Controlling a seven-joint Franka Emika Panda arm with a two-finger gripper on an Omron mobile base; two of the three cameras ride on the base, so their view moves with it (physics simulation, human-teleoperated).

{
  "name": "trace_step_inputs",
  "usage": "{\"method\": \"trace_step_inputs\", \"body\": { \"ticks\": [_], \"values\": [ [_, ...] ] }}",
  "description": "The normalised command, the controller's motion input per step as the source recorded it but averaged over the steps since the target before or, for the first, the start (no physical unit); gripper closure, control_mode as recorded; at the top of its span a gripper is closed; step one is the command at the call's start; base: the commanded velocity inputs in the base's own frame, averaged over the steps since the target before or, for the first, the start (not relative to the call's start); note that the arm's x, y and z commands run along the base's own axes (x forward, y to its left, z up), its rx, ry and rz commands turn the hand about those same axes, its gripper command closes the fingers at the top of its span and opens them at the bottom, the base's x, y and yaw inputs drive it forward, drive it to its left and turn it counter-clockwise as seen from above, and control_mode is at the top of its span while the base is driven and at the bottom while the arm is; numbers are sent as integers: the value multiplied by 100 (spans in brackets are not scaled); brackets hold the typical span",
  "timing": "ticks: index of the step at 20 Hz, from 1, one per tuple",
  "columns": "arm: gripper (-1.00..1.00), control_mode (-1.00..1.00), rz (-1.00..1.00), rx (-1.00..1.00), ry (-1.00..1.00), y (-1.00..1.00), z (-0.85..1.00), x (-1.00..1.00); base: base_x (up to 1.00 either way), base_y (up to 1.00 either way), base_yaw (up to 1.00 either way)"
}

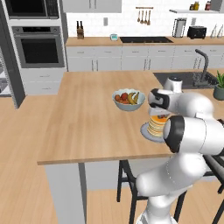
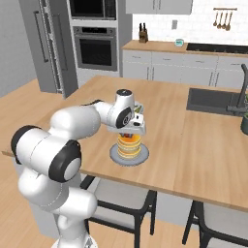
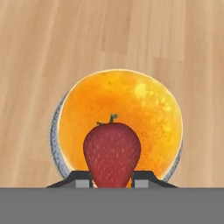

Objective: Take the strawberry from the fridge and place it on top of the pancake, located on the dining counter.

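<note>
now the jaws pinch the strawberry (image 3: 112,153) just above the pancake (image 3: 120,120); released off-centre, it could roll onto the counter (image 3: 52,43).

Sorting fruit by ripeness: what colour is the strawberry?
Deep red with a small green stem; the strawberry shows best in the hand view.

I have the gripper (image 3: 112,183) directly above the stack of golden round pancakes (image 2: 129,143), the small red strawberry (image 3: 112,153) pinched between its fingers. The stack sits on a round grey plate (image 2: 116,156) on the light wooden dining counter (image 1: 83,118), near its front edge. The pale blue fruit bowl (image 1: 128,100) lies just behind.
</note>
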Motion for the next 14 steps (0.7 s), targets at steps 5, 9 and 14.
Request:
{"method": "trace_step_inputs", "body": {
  "ticks": [5, 9, 14],
  "values": [
    [100, -100, 0, 0, 0, -1, 0, 33, 0, 0, 0],
    [100, -100, 1, 0, -4, -7, -4, 5, 0, 0, 0],
    [100, -100, 2, 0, -4, -5, -20, 0, 0, 0, 0]
  ]
}}
